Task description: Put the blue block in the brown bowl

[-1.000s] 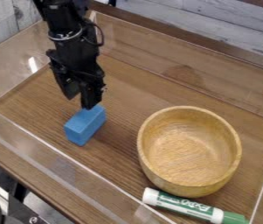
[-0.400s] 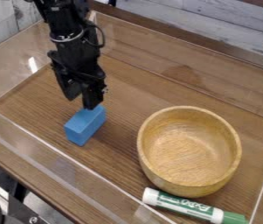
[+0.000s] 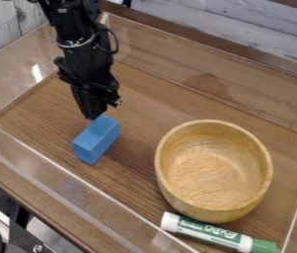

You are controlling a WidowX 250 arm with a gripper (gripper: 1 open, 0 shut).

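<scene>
My end effector (image 3: 96, 111) is pointing straight down with its fingers pressed together, hovering just above the far end of the blue block (image 3: 96, 140). The block is lying on the desk (image 3: 178, 94), left of the brown bowl (image 3: 214, 168).

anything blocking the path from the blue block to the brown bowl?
Nothing visible. Bare wood tabletop lies between the blue block and the brown bowl. The green-and-white marker lies in front of the bowl, off that path.
</scene>
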